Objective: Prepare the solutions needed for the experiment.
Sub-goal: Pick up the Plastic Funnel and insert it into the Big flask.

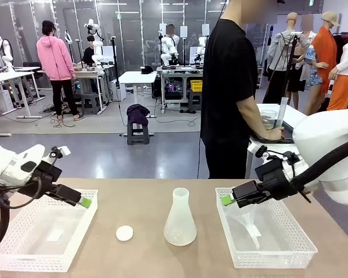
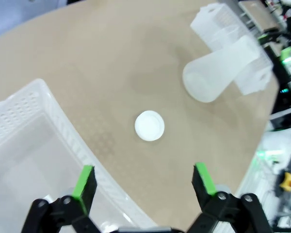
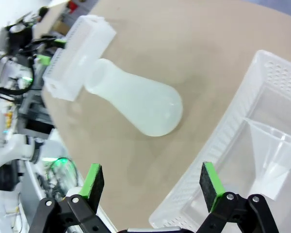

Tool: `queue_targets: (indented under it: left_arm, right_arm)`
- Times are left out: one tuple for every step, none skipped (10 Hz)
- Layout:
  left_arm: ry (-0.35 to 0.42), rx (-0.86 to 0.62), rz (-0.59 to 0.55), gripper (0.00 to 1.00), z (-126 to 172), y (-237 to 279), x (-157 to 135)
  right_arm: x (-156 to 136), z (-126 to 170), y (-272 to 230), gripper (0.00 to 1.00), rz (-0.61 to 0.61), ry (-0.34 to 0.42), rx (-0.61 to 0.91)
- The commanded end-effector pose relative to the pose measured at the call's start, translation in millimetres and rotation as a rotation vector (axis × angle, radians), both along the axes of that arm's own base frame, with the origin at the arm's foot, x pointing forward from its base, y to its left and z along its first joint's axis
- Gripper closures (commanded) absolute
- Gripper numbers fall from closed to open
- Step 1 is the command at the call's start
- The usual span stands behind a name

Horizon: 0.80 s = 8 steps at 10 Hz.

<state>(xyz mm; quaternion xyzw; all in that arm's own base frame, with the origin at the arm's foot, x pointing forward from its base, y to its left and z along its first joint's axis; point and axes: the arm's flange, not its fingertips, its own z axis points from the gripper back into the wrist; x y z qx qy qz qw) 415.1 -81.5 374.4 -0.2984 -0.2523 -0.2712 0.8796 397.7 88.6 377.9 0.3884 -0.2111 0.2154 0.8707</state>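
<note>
Left basket (image 1: 29,265): white, perforated, at near edge of worktop (image 1: 151,260).
Right basket (image 1: 275,260): holds clear funnel (image 1: 249,223).
White disc (image 1: 124,233): flat, between Left basket and flask.
Conical flask (image 1: 180,208): upright, centre; solutions (image 1: 180,236) a faint pale tint at its base, barely discernible.
Left hand (image 1: 84,202) (image 2: 144,172): open, empty, over Left basket's inner rim.
Right hand (image 1: 227,200) (image 3: 153,177): open, empty, over Right basket's inner rim.
Person (image 1: 232,87): standing beyond the far edge.

left fingers (image 2: 85,180) spread | white disc (image 2: 149,125) on table (image 2: 111,58) | flask (image 2: 218,68) beyond | basket (image 2: 19,111) alongside
</note>
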Motion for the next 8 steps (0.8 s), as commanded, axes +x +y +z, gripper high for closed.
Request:
queue_targets:
  left_arm:
    - [0.037,-0.164,-0.035,0.0,-18,-3,24]
    - [0.056,-0.228,-0.045,0.0,-20,0,28]
    - [0.058,-0.257,-0.048,0.0,-20,2,28]
    - [0.047,-0.142,-0.018,0.0,-7,8,8]
    - [0.047,-0.142,-0.018,0.0,-7,8,8]
    - [0.047,-0.142,-0.018,0.0,-7,8,8]
    - [0.064,-0.179,-0.014,0.0,-9,7,10]
    - [0.127,-0.308,-0.041,0.0,-9,9,18]
  right_arm:
    - [20,-17,10,0.0,0.056,0.033,0.162]
    - [21,-19,9,0.0,0.062,0.018,0.212]
    - [19,-19,10,0.0,0.054,-0.002,0.228]
    - [2,0,6,0.0,0.047,0.022,0.176]
    - [2,0,6,0.0,0.047,0.022,0.176]
    - [2,0,6,0.0,0.047,0.022,0.176]
    - [5,-11,12,0.0,0.053,0.047,0.221]
    - [12,-12,7,0.0,0.045,0.109,0.294]
